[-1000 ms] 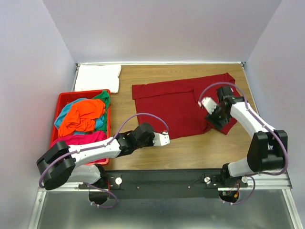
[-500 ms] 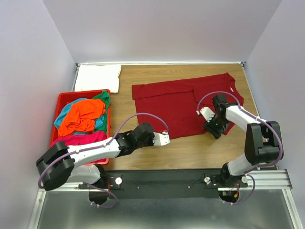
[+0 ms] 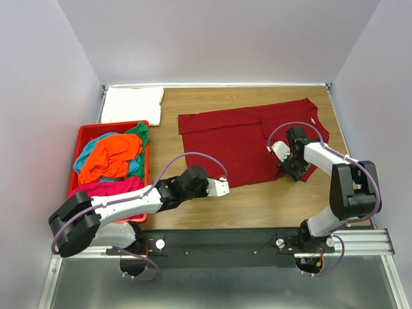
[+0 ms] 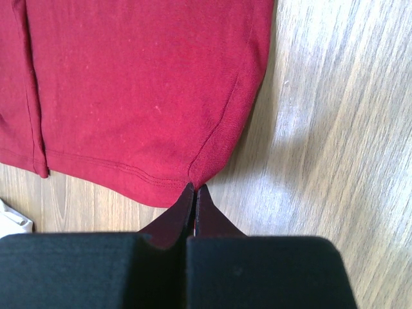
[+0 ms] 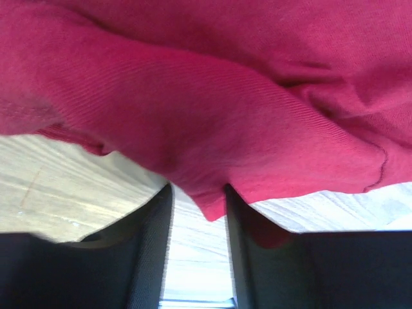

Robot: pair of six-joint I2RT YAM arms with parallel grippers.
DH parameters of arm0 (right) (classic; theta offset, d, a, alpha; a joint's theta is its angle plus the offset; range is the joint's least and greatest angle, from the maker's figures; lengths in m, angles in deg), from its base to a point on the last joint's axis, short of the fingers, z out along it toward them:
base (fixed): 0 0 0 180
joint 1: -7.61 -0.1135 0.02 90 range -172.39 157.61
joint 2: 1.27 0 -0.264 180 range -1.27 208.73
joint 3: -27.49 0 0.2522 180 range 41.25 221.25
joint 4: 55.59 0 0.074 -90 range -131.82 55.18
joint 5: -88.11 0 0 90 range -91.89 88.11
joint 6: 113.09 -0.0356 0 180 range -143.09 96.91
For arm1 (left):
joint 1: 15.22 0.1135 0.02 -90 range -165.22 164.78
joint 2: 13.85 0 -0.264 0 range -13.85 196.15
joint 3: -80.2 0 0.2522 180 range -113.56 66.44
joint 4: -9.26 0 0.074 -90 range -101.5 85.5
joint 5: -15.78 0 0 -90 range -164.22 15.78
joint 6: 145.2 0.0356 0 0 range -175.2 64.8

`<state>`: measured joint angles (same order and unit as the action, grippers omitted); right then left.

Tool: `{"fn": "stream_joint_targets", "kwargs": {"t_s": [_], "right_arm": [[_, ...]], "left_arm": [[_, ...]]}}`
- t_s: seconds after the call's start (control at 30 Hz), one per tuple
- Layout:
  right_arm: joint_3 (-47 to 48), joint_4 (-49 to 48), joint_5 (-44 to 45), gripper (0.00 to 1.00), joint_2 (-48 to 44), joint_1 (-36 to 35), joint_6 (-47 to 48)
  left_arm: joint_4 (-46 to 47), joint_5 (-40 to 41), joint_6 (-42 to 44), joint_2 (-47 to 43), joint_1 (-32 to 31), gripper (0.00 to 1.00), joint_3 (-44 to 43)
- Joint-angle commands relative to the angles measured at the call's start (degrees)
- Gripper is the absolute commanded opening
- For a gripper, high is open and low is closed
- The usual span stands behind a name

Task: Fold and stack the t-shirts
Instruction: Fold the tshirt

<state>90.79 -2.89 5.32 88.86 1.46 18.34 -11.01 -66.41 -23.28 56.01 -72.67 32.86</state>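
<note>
Gripping looks half done: the left gripper [image 3: 223, 187] is clenched on the near-left corner of the dark red shirt [image 3: 238, 138], which lies spread flat on the table [image 3: 257, 206], right of centre, while the right gripper [image 3: 291, 167] stands with its fingers apart around a fold at the shirt's near-right edge. The main risk, as I judge it, is that the right side closes on too little cloth, or on one layer only, so that the edge slips out on lifting and the fold comes out crooked. A pull from the left corner alone would also drag the shirt askew. The overhead view shows the whole layout: a folded white shirt [image 3: 132, 104] at the far left and the other shirts heaped in the red bin [image 3: 82, 134]. It cannot show the grips. The left wrist view shows the hem drawn to a point at the closed tips; the right wrist view shows cloth hanging between the parted fingers [image 5: 151, 219].
</note>
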Motion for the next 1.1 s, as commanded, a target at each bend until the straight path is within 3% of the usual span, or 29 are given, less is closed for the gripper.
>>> {"fn": "stream_joint_targets", "kwargs": {"t_s": [0.0,0.1,0.33,0.73,0.8,0.9,0.97,1.07], "right_arm": [[-0.15,-2.11,1.68,0.38,0.84,0.17,-0.91],[0.29,-2.11,1.76,0.26,0.93,0.44,-0.83],[4.42,-2.02,3.17,0.15,-0.22,1.67,-0.21],[18.12,-2.20,4.40,0.10,7.60,3.16,0.23],[20.41,-2.46,4.92,0.13,9.88,3.43,-0.82],[23.41,-5.88,8.34,0.26,12.87,3.96,-3.71],[25.07,-7.47,10.64,0.42,13.58,4.13,-4.86],[25.08,-7.65,8.54,0.48,11.40,4.22,-5.74]], "left_arm": [[1.23,-1.66,0.42,-0.61,0.23,0.00,0.71],[1.23,-1.75,0.42,-0.61,0.32,0.00,0.71],[1.23,-1.84,0.42,-0.61,0.32,0.00,0.71],[1.23,-1.93,0.42,-0.52,0.41,0.00,0.80],[1.14,-2.01,0.42,-0.61,0.41,0.00,0.71],[1.23,-2.01,0.42,-0.52,0.41,0.00,0.71],[1.23,-1.93,0.42,-0.69,0.50,0.00,0.80],[1.32,-1.84,0.42,-0.87,0.50,0.00,0.89]]}}
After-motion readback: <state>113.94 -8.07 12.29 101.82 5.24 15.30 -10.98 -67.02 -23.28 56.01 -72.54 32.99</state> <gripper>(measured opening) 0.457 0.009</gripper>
